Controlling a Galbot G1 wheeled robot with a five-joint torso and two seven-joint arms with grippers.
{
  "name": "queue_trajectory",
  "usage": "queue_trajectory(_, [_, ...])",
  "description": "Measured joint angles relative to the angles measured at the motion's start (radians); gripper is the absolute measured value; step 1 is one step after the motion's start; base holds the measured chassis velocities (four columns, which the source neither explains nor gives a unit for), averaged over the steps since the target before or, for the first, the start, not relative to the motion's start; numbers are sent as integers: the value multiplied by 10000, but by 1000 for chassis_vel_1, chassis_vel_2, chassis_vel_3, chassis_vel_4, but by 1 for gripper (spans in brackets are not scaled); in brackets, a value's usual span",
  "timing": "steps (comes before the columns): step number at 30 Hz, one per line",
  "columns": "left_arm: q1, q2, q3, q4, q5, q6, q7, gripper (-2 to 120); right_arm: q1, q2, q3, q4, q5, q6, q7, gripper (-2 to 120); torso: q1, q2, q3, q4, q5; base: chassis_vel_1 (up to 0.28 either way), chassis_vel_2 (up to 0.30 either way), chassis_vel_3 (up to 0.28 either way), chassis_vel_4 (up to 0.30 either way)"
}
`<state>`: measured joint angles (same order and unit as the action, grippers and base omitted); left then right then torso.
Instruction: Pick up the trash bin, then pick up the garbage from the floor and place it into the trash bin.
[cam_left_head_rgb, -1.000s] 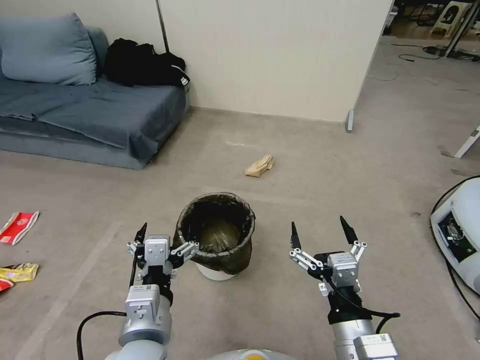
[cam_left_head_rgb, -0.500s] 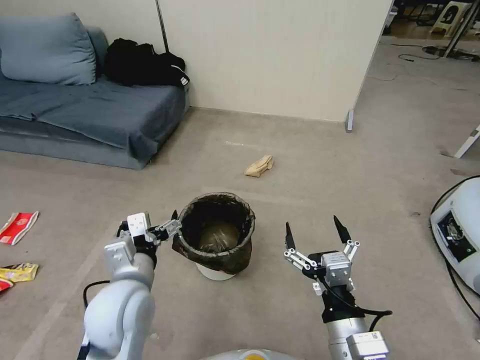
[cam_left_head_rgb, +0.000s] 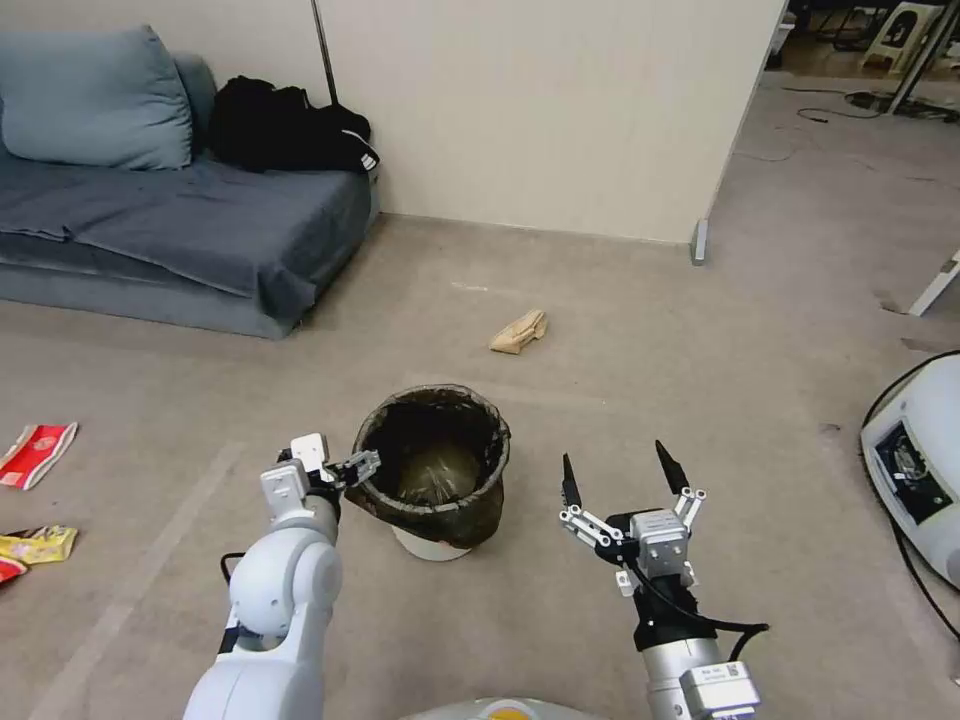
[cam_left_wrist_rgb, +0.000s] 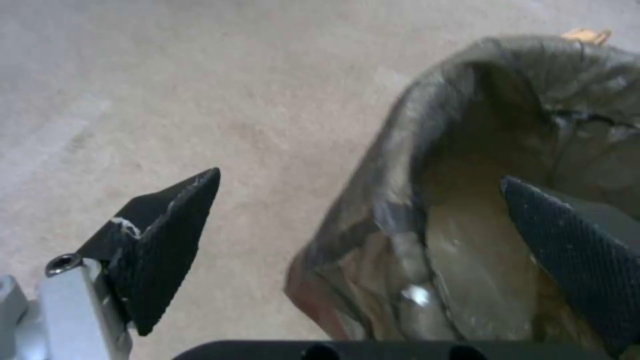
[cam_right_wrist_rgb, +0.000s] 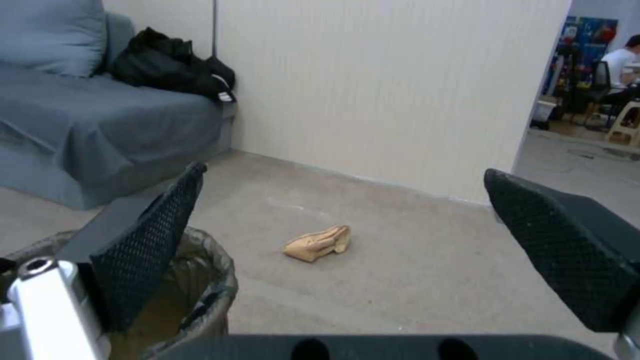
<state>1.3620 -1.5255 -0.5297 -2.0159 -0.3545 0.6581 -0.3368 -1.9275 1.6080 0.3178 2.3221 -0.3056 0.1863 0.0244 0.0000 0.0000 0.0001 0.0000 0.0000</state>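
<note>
On the beige carpeted floor (cam_left_head_rgb: 620, 330) directly ahead of the robot stands the small round white plastic trash bin (cam_left_head_rgb: 433, 478), lined with a dark brown-black bag folded over its rim. Over the last second the left gripper (cam_left_head_rgb: 340, 470) has swung from a straight-on pose beside the bin, out to the side, and back in toward the bin's left rim, with the forearm now angled across the lower left of the head view. The right gripper (cam_left_head_rgb: 617, 478) has drifted slightly down and to the left, and waits to the right of the bin, well apart from it, fingers spread wide.

That change reads as the left arm lining up for a grasp on the rim, so the first step, picking up the bin, looks about to begin but is not yet done: the bin sits on the floor.

From the left wrist, the fingers are spread and straddle the bagged rim: one finger (cam_left_wrist_rgb: 167, 240) hangs outside the wall over bare carpet, the other (cam_left_wrist_rgb: 573, 250) hangs over the bin's opening. Neither appears to touch the bag yet.

Garbage lies around: a crumpled tan paper bag (cam_left_head_rgb: 519, 331) beyond the bin, and a red snack wrapper (cam_left_head_rgb: 36, 452) and a yellow snack wrapper (cam_left_head_rgb: 38, 544) far to the left.
</note>
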Motion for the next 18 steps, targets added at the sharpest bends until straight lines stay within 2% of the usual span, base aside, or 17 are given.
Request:
queue_trajectory(10, [258, -143, 186, -94, 68, 32, 127, 100, 4, 0, -165, -88, -109, 5, -4, 100, 0, 0, 0, 0, 1, 0, 0, 0, 0])
queue_trajectory(14, [181, -129, 168, 175, 112, 33, 146, 100, -9, 0, -181, -86, -122, 9, -3, 100, 1, 0, 0, 0, 0, 0, 0, 0, 0])
queue_trajectory(18, [-135, -98, 120, 825, 116, 32, 141, 99, -53, 0, -152, -17, -155, 43, -1, 100, 1, 0, 0, 0, 0, 0, 0, 0, 0])
